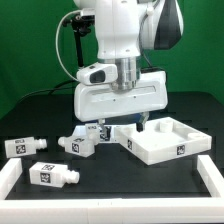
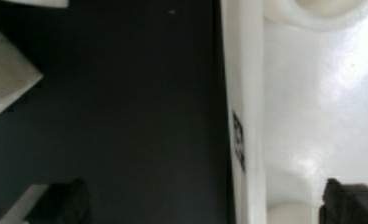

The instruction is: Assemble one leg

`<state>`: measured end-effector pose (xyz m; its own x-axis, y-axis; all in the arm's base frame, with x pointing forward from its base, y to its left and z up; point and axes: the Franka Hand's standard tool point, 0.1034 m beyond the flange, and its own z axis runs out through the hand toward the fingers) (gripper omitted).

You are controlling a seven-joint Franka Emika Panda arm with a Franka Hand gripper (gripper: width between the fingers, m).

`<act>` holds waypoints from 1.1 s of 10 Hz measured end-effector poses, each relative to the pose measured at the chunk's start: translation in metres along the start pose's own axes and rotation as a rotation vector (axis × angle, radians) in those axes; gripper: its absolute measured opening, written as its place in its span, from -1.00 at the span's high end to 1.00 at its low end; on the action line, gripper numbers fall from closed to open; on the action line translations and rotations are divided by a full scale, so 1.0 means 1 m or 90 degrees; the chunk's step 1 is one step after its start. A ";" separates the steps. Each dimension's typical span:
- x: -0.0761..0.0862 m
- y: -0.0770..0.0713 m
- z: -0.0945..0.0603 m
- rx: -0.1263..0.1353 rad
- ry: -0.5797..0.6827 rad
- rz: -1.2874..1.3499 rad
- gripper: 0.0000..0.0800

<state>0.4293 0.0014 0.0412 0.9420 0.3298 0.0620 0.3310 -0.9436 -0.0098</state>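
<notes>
The white square tabletop [image 1: 165,141] with a raised rim lies on the black table at the exterior view's right. My gripper [image 1: 123,126] hangs low over its near-left corner, open and empty. In the wrist view my gripper [image 2: 202,203] has one fingertip [image 2: 56,200] over the black table and the other over the tabletop [image 2: 305,110], so the jaws straddle its rim wall. Four legs show: one leg [image 1: 22,147] at the far left, one leg [image 1: 55,173] at the front left, two legs [image 1: 85,141] just left of the gripper. A leg's edge [image 2: 3,70] shows in the wrist view.
A white border wall [image 1: 110,212] runs along the table's front and up both sides. Black cables [image 1: 68,50] hang behind the arm against the green backdrop.
</notes>
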 end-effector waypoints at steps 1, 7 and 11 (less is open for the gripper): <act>-0.001 -0.001 0.002 0.001 -0.003 0.000 -0.62; 0.006 -0.015 0.028 -0.008 -0.001 0.004 -0.62; 0.006 -0.015 0.029 -0.008 -0.002 0.004 0.37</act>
<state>0.4312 0.0180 0.0131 0.9444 0.3236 0.0589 0.3240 -0.9460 0.0020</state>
